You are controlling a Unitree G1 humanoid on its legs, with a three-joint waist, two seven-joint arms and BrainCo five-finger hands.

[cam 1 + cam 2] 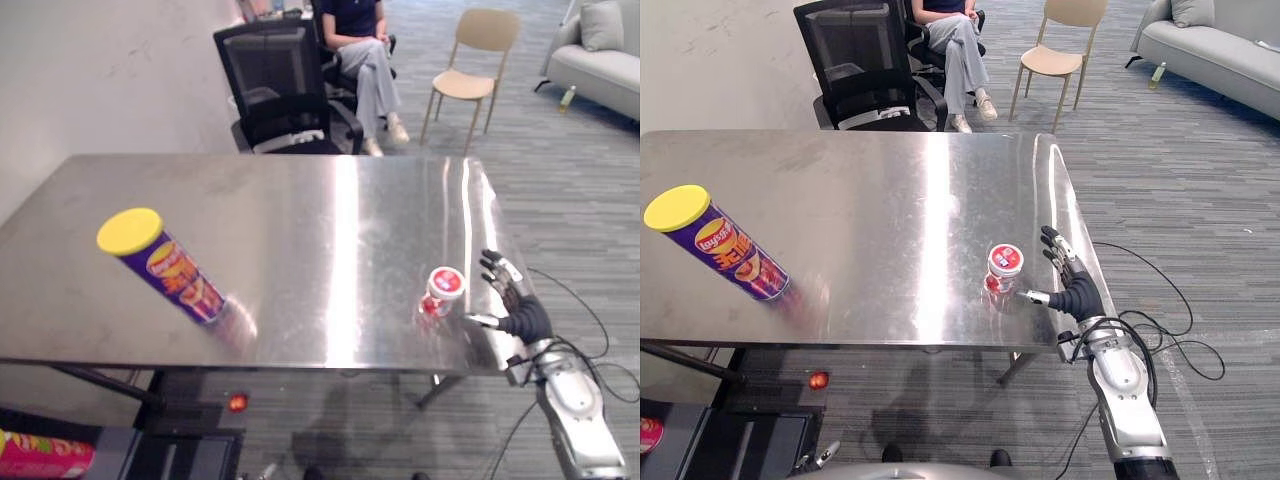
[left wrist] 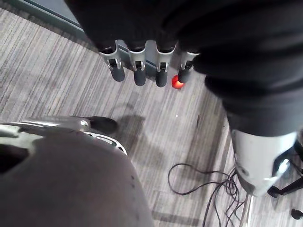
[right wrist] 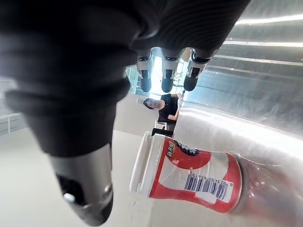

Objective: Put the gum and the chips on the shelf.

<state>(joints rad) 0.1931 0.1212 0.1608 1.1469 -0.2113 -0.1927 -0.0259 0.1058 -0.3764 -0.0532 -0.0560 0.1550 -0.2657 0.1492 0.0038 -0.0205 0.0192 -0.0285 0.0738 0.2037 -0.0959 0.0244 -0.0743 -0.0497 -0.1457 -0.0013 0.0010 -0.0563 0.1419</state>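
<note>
Right wrist view is showing the right hand (image 1: 1077,293) spread open and holding nothing, its fingers (image 3: 163,78) reaching straight out on one side of the gum jar (image 3: 189,177) and its thumb (image 3: 85,189) lying on the other side, with a gap showing between each and the jar. The jar is standing upright, white lid up, on the steel worktop (image 1: 890,190) near its front right corner, and the hand is hovering just beside it at the worktop's right edge. The step in hand looks like the grasp of the gum. To do it well, the hand is probably needing to slide further in so the jar sits deep between thumb and fingers. It should then close round the red body below the lid rather than on the lid itself. The metal looks slick, so a nudge from one side alone is likely to push the jar away or tip it; both sides should be meeting it together. The chips can (image 1: 720,255), purple with a yellow lid, is waiting well apart at the worktop's left. The left hand (image 2: 142,66) is hanging with straight fingers over the carpeted floor (image 2: 57,80). A person (image 1: 365,50) is sitting beyond the worktop.
</note>
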